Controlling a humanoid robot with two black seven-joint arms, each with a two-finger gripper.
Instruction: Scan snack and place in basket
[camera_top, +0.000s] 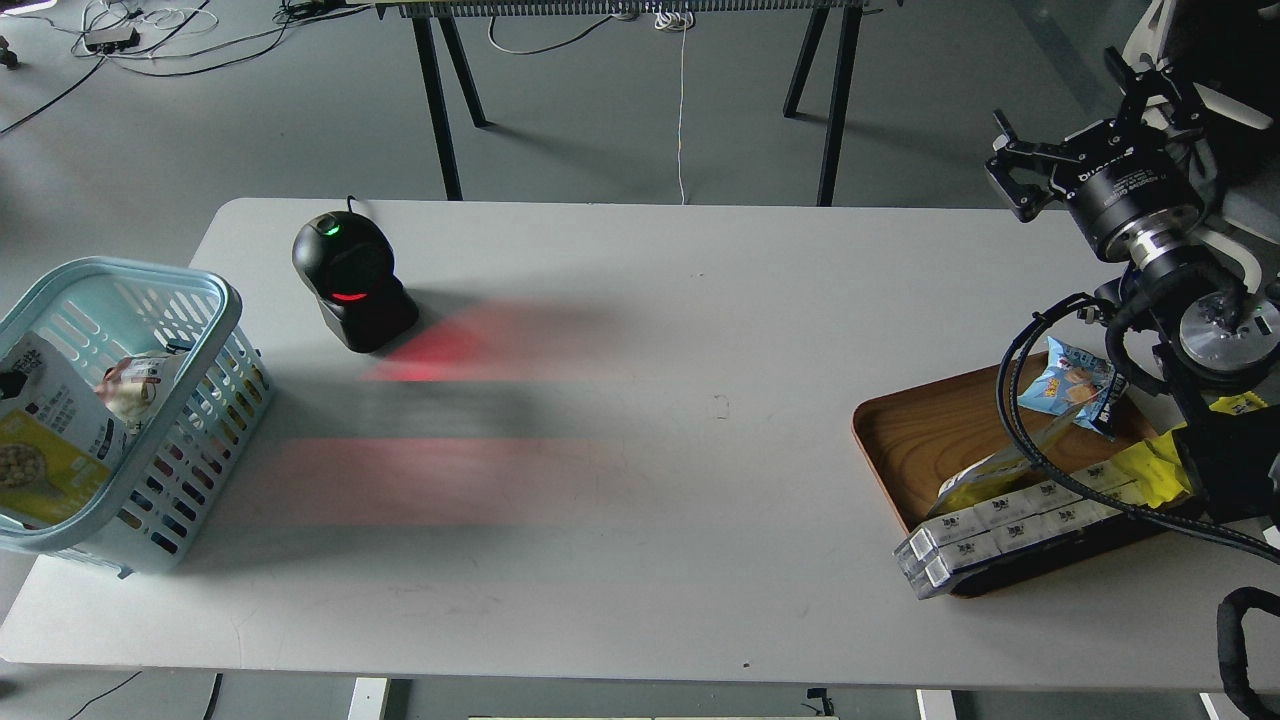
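The snack (48, 440), a pouch with a yellow lower body and a white top, lies tilted inside the light blue basket (215, 300) at the table's left end, beside another packet (135, 385). A small dark part at the left edge of the view, touching the pouch's top corner, may be my left gripper (8, 384); its fingers do not show. My right gripper (1062, 105) is raised above the table's far right corner, open and empty.
A black barcode scanner (350, 282) stands at the back left and casts red light on the table. A brown wooden tray (915, 430) at the right holds a small blue packet (1070, 385), yellow wrappers and white boxes (1000, 525). My right arm's cables hang over it.
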